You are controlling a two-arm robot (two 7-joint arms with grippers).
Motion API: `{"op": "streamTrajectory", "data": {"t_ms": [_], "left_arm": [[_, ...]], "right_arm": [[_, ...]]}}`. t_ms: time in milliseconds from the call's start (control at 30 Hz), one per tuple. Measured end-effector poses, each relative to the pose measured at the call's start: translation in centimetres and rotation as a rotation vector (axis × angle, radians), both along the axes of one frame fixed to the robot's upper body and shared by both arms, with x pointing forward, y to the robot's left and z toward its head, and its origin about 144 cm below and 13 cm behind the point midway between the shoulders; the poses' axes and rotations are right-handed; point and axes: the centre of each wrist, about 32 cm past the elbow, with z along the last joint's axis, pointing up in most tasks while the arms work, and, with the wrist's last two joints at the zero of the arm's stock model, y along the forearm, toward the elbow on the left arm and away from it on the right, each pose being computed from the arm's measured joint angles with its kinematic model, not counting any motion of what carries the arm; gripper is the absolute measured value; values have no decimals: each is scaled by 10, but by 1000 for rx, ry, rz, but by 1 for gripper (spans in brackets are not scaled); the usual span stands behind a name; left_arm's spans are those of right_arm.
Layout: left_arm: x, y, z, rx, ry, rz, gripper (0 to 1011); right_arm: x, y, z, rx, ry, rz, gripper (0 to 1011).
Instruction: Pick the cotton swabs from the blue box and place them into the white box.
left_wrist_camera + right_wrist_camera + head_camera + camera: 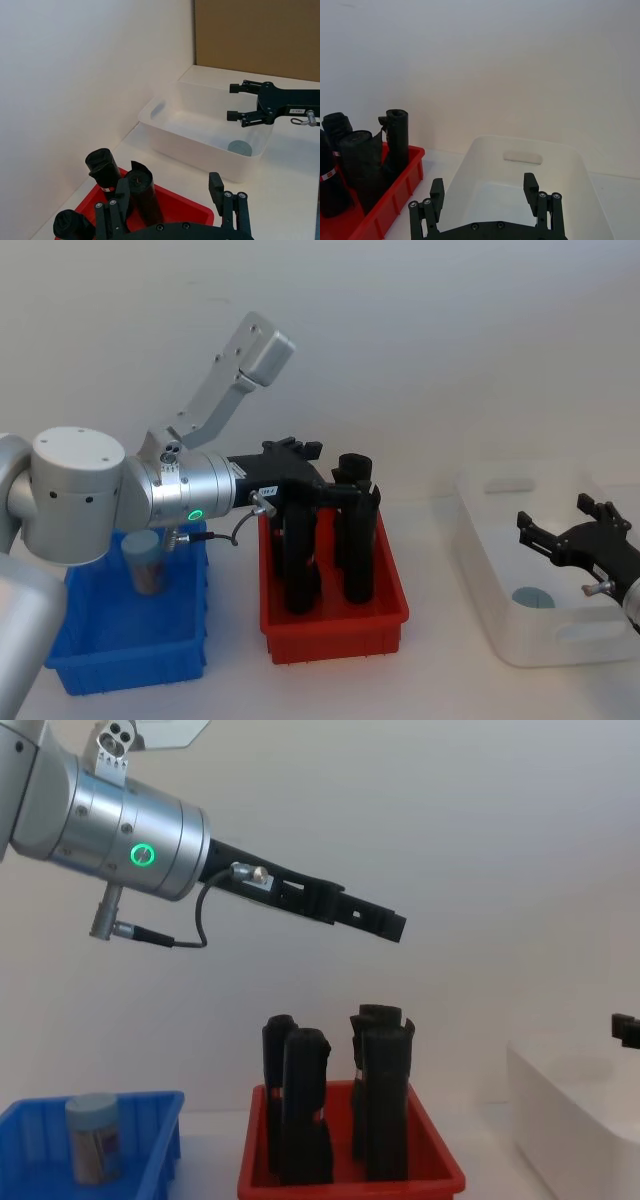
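One cotton swab tub (pixel 147 562) stands upright in the blue box (pixel 110 665) at the table's front left, seen from the side as the tub (pixel 93 1137) in the chest view. Another tub (pixel 530 597) lies on the floor of the white box (pixel 490 615) at the right; its lid (pixel 240 147) shows in the left wrist view. My left gripper (pixel 300 452) hangs open and empty high over the red bin, reaching right (pixel 390 927). My right gripper (pixel 555 512) is open and empty above the white box (pixel 520 165).
A red bin (pixel 335 635) with several tall black rolls (pixel 305 1110) stands between the blue and white boxes, right below my left gripper. A white wall closes off the back. Bare table lies between the red bin and the white box.
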Motion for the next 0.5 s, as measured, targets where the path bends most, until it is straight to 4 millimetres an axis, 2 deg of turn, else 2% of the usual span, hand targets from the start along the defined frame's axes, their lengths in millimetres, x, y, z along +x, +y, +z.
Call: {"op": "streamTrajectory", "data": {"t_ms": [233,500], "left_arm": [[-6,-1,-12,3,-40,32,1004],[-19,-3,-35,2,-116,94,1004]], "right_arm": [[-12,14,1,1,-28,15,1001],[-33,36,4,11,-68,34,1001]]}}
